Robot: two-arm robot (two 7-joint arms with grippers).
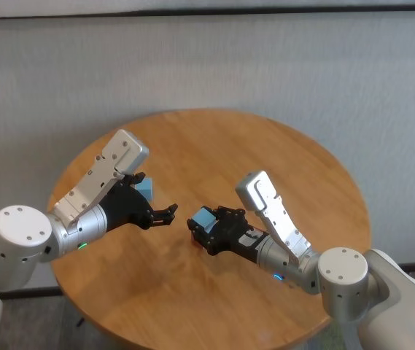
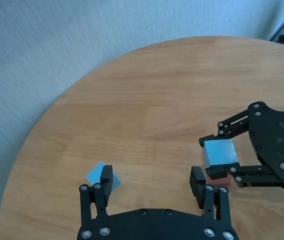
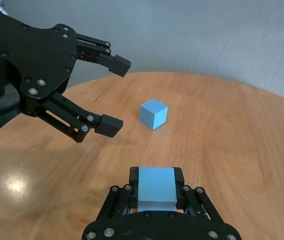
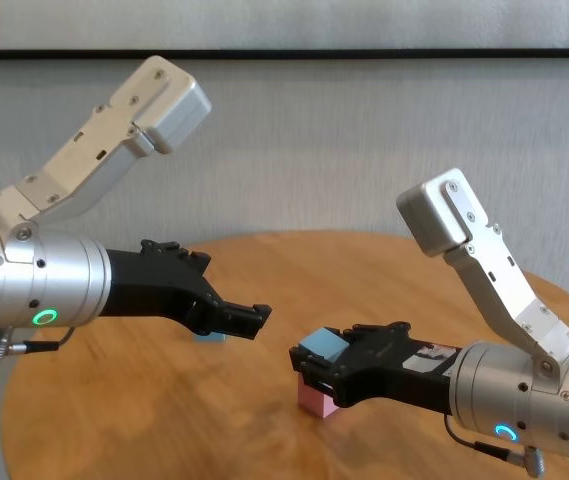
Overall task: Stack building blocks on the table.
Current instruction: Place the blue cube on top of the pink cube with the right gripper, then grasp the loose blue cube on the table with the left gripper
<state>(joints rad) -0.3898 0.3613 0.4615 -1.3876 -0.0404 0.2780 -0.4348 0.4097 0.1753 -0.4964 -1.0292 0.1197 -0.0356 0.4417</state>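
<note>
My right gripper (image 1: 201, 222) is shut on a light blue cube (image 1: 206, 216), also seen in the right wrist view (image 3: 156, 184). It holds the cube right over the pale pink cube (image 4: 315, 401) on the wooden table (image 1: 265, 146). I cannot tell whether the two cubes touch. The left wrist view shows the held cube (image 2: 220, 152) with pink (image 2: 216, 178) below it. My left gripper (image 1: 169, 213) is open and empty, hovering just left of the pair. The second light blue cube (image 1: 146, 188) lies on the table behind the left gripper (image 2: 151, 180), also in the right wrist view (image 3: 153, 114).
The round table top (image 2: 156, 100) is bare wood around the cubes, with its rim close behind the left arm. A grey wall stands beyond the far edge.
</note>
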